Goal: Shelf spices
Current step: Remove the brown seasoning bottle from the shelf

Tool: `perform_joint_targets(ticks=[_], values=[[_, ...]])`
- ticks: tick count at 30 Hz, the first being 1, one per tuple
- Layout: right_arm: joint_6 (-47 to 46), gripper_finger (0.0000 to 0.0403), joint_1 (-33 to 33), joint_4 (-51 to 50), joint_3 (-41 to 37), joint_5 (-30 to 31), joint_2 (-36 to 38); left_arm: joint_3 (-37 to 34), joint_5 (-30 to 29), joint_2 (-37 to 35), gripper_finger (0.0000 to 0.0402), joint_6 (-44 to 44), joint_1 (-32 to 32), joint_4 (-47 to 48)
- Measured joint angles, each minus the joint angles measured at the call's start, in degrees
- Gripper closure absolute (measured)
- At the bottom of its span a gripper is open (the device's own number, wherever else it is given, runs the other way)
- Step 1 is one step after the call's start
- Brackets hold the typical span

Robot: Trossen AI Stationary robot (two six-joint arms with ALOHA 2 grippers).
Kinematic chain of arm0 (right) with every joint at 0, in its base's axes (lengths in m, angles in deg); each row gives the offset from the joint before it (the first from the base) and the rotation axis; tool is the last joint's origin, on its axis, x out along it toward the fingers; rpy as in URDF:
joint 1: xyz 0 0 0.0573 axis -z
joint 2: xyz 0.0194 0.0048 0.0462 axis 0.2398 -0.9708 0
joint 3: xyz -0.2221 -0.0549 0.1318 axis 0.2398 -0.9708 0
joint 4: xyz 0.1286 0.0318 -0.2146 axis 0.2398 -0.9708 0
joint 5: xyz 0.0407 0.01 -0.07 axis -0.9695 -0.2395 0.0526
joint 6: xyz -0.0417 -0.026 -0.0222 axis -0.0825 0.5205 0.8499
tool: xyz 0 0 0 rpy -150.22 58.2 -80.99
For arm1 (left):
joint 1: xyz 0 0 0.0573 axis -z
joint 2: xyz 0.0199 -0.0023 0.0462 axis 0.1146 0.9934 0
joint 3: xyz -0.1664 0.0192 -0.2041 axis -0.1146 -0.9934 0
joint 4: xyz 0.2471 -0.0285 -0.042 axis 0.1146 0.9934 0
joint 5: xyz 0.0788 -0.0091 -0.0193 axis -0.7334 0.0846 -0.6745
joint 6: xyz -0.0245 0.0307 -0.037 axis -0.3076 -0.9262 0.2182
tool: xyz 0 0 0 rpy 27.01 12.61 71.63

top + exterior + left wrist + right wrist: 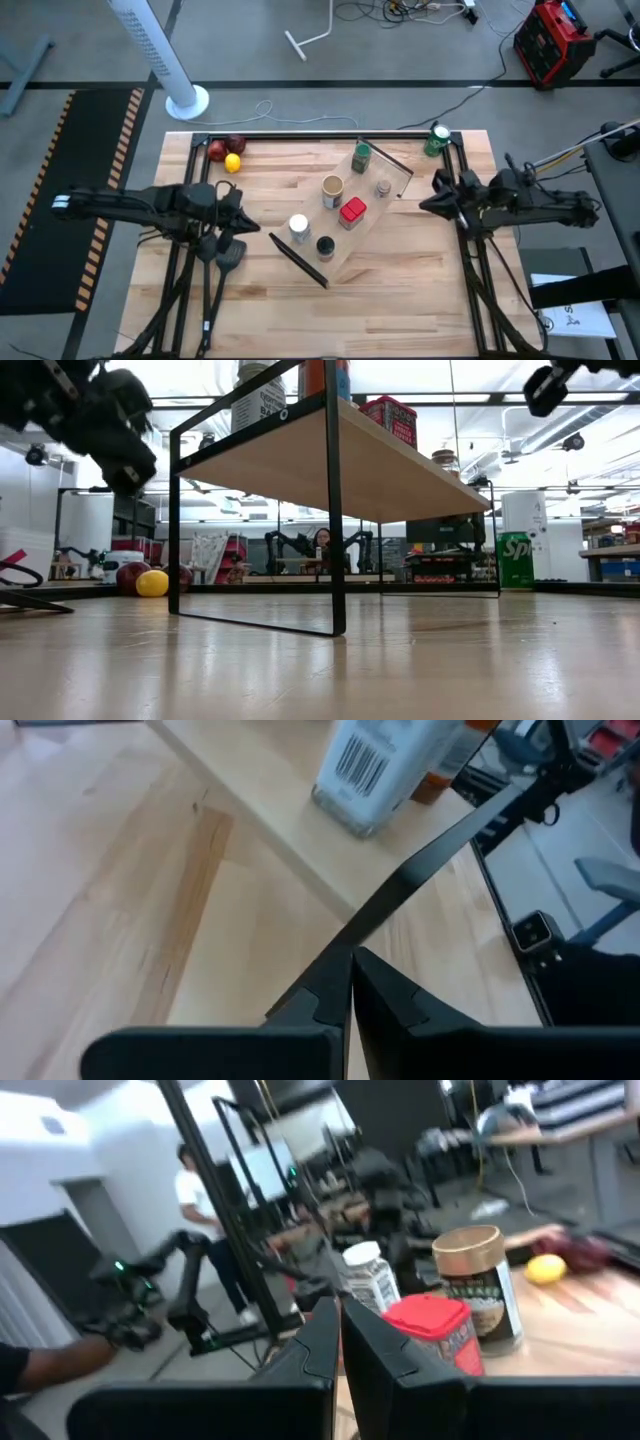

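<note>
Light-wood shelf (372, 212) stands slanted across the middle of the table (430, 290), and all six jars appear to sit on it already: the green-topped jar (361, 157) toward the far end, then the tan-topped jar (332, 189) and the small silvery-topped jar (384, 187), the red-topped jar (351, 212), and the white-topped jar (298, 228) and black-topped jar (324, 246) toward the near end. The left gripper (251, 226) hangs just off the shelf's near end, its fingers pressed together and empty. The right gripper (425, 204) waits beside the far end, likewise closed on nothing. Judging by this, the shelving looks finished or nearly so. Any move from here should lift the arms clear and away from the shelf, since a sideways sweep could clip its black end bars or topple the nearest jars.
</note>
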Motion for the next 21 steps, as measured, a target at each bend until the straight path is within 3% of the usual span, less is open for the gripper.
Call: perform_joint_targets(ticks=[7, 10, 14, 17, 21], values=[[1.12, 0.0403, 0.00, -11.03, 12.50, 3.55, -14.49, 10.80, -3.73, -0.02, 0.0401, -4.25, 0.00, 5.48], [1.48, 0.0403, 0.00, -18.34, 17.98, 11.18, -19.85, 14.92, -10.69, -0.02, 0.0401, -6.11, 0.02, 5.48], [2.00, 0.0403, 0.02, -28.24, 24.91, 19.96, -26.70, 19.70, -26.15, 0.21, 0.0401, -6.63, 0.02, 5.07], [2.58, 0.0403, 0.02, -33.37, 30.16, 21.45, -31.36, 22.80, -35.13, 0.79, 0.0401, -7.43, 0.00, 4.36], [2.58, 0.0403, 0.02, -38.48, 36.10, 21.68, -36.73, 25.50, -38.21, 2.36, 0.0401, -10.73, 0.00, -0.66]])
